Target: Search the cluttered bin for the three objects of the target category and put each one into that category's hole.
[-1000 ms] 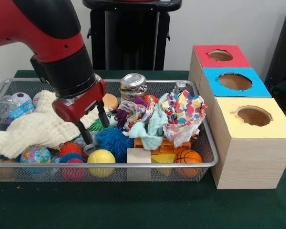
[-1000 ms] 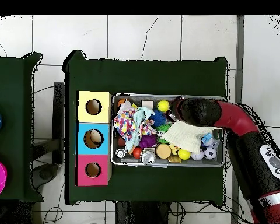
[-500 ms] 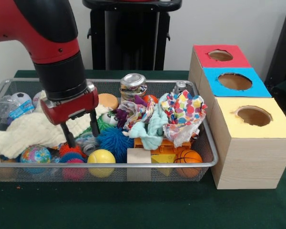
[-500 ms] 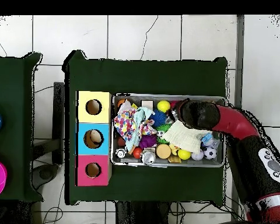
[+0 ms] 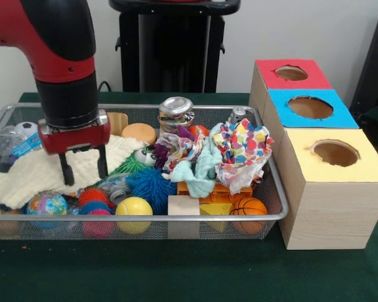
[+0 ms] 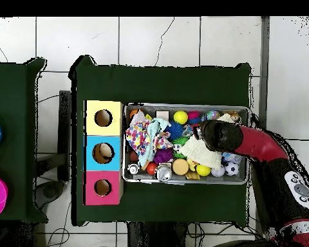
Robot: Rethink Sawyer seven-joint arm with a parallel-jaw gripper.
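Change: the gripper (image 5: 84, 170) is sliding toward the left end of the wire bin (image 5: 274, 207) in the front view and straightening; a second ago it was tilted, fingers down by the blue spiky ball (image 5: 149, 187), and it is now hanging vertically over the cream cloth (image 5: 34, 170).
Gripper: the fingers are standing apart and holding nothing, tips just above the cloth.
Just beside: an orange spiky ball (image 5: 91, 197) and a globe ball (image 5: 46, 204) are lying below the fingertips, with a yellow ball (image 5: 133, 207) further along the front wall.
Further out: a polka-dot cloth (image 5: 244, 151), a tin can (image 5: 176, 111) and a mini basketball (image 5: 248, 206) are crowding the other end.
Holes: the red box (image 5: 288, 74), blue box (image 5: 310, 108) and yellow box (image 5: 331, 182) are standing in a row beside the bin, apart from the arm.
Meaning: nothing is being carried, so the search is probably going on; which category is wanted cannot be told, and the candidates are all lying in the bin.
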